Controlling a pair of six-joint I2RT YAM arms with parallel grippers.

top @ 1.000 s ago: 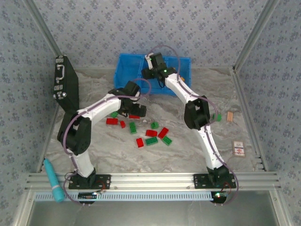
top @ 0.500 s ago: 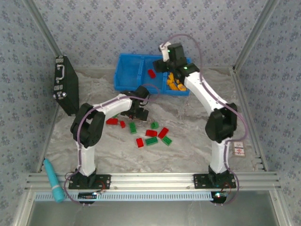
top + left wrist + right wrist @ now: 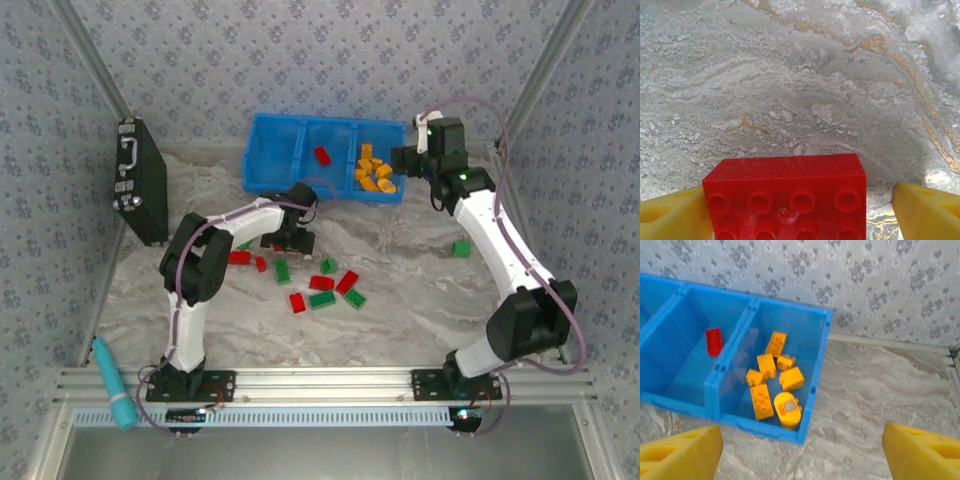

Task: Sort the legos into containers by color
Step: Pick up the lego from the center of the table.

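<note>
Nearest us, well in front of the bright blue rectangular plastic bin, red and green studded plastic bricks lie scattered on the marbled grey tabletop. At the scatter's far edge, closer to the bin's front wall, the left tool hangs low over one small red plastic brick. Its yellow fingers stand apart at the brick's two short ends, one close against it, the other with a gap. We judge that nothing is clamped yet and that the straddle lines up a pinch.

A lone green brick sits in front of the bin's right end, apart from the rest.

Inside the bin, a red brick lies in the middle compartment and the orange bricks lie together in the right one, the thin dividers keeping the colours apart. Just off the bin's right end, the right tool hovers with its fingers spread wide and nothing between them. We read it as free for another pick.
</note>
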